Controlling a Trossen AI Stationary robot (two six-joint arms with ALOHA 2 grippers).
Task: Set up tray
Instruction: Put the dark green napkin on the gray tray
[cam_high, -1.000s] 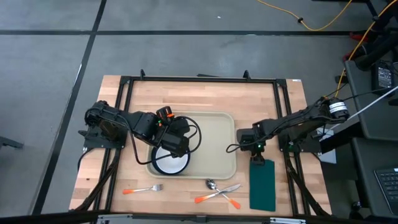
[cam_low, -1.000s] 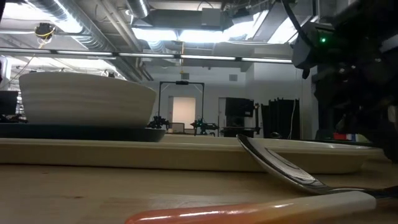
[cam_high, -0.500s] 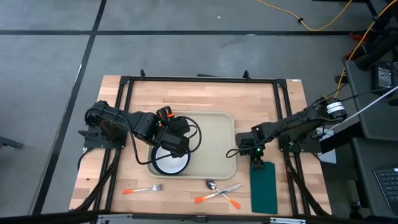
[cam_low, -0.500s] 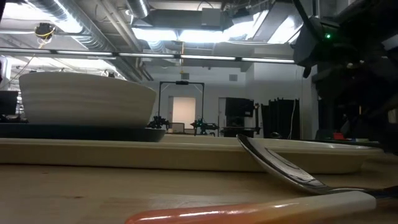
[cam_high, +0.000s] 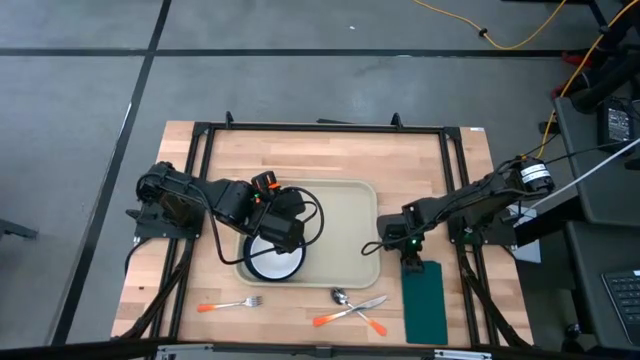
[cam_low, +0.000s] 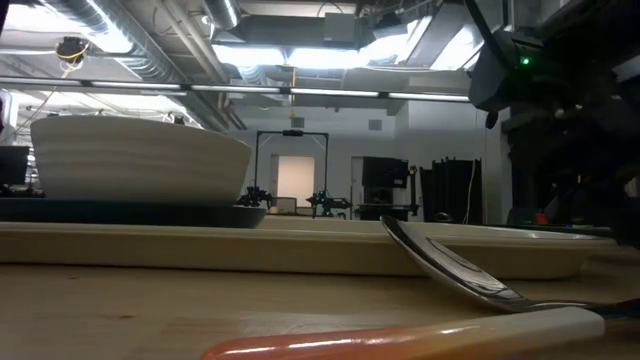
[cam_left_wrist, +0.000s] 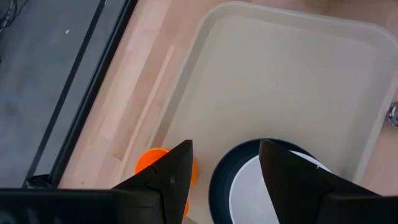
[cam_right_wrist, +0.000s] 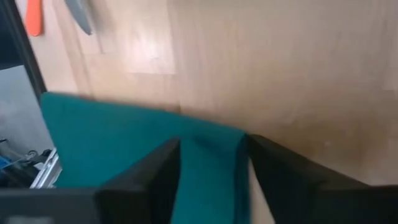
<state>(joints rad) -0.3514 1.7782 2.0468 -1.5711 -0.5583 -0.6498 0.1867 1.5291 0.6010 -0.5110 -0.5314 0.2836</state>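
The pale beige tray (cam_high: 340, 215) lies mid-table. In its near left corner a dark plate (cam_high: 250, 262) carries a white bowl (cam_high: 275, 260). My left gripper (cam_left_wrist: 225, 163) hangs open above the tray, over the plate's edge (cam_left_wrist: 239, 183), touching nothing. A dark green napkin (cam_high: 423, 300) lies flat on the table right of the tray. My right gripper (cam_right_wrist: 210, 146) stands at the napkin's far end (cam_right_wrist: 124, 143), fingers apart, with cloth between them. My right gripper comes down slanting from the far side onto the napkin's far edge, beside the corner next to the tray (cam_right_wrist: 239, 134). One fingertip (cam_right_wrist: 169, 149) rests on the cloth and the other (cam_right_wrist: 252, 143) at its side edge. The napkin lies on the table.
A fork (cam_high: 228, 304), a spoon (cam_high: 342, 297) and an orange-handled knife (cam_high: 350, 312) lie along the near edge; in the low view the spoon (cam_low: 450, 265) and an orange handle (cam_low: 400, 340) loom close. The tray's right half (cam_high: 345, 240) is bare. A black frame (cam_high: 320, 127) borders the table.
My right gripper has shifted a little toward the tray and the near edge, settling over the napkin's far end. The napkin has slid a little toward the near edge; the tray and the left arm have stayed where they were.
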